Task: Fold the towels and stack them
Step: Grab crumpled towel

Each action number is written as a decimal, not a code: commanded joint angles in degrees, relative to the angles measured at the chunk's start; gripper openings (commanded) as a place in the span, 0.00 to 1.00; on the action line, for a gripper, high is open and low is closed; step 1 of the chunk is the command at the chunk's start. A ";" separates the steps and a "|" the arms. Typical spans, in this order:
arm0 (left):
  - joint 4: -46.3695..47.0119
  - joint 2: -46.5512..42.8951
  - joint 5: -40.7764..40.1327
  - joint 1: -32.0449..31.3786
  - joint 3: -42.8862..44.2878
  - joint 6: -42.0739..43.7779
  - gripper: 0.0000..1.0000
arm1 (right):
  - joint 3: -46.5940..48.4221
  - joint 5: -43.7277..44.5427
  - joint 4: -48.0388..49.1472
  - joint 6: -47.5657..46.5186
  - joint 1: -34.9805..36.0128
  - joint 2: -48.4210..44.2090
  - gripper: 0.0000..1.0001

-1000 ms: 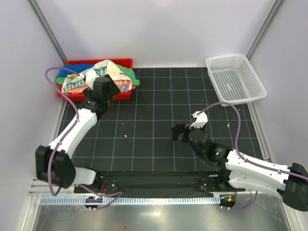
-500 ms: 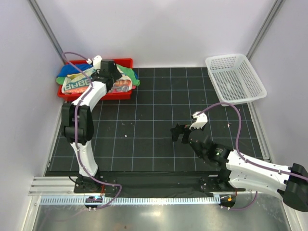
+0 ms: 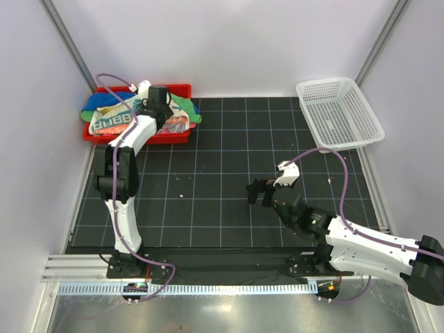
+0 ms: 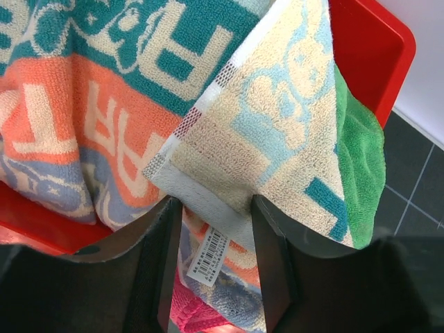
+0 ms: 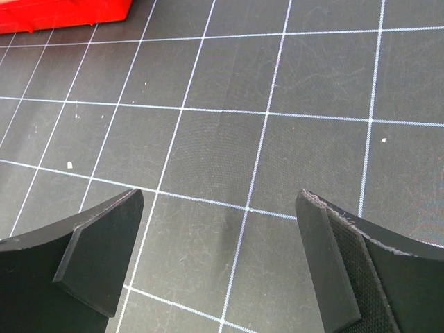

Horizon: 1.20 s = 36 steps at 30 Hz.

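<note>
Left gripper, jaws apart, straddles a drooping corner of the cream lettered terry towel at the worktop far-left corner (right gripper gapes, well away).

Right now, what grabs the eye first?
The red tray at far left, heaped with bright towels, where the left gripper straddles a fold of the cream printed towel. The right gripper hangs open over the black grid mat at centre right; a white mesh basket sits at far right.
</note>
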 commanded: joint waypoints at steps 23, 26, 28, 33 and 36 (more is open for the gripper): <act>1.52 -14.28 -1.08 -1.29 -4.18 1.00 0.02 | -0.43 2.35 1.60 1.26 0.13 -1.07 1.00; 2.04 -17.70 -1.95 -2.69 -7.86 0.12 0.00 | -0.34 2.61 1.51 1.08 0.13 -0.98 1.00; 2.22 -19.64 -2.92 -4.01 -9.63 -0.32 0.00 | -0.34 2.35 1.60 1.08 0.13 -1.07 1.00; 3.27 -26.67 -6.43 -8.83 -15.34 0.19 0.00 | -0.51 1.91 1.95 1.17 0.13 -1.16 1.00; 3.19 -30.61 -9.34 -10.95 -17.63 0.55 0.00 | -0.51 1.82 1.95 1.17 0.13 -1.16 1.00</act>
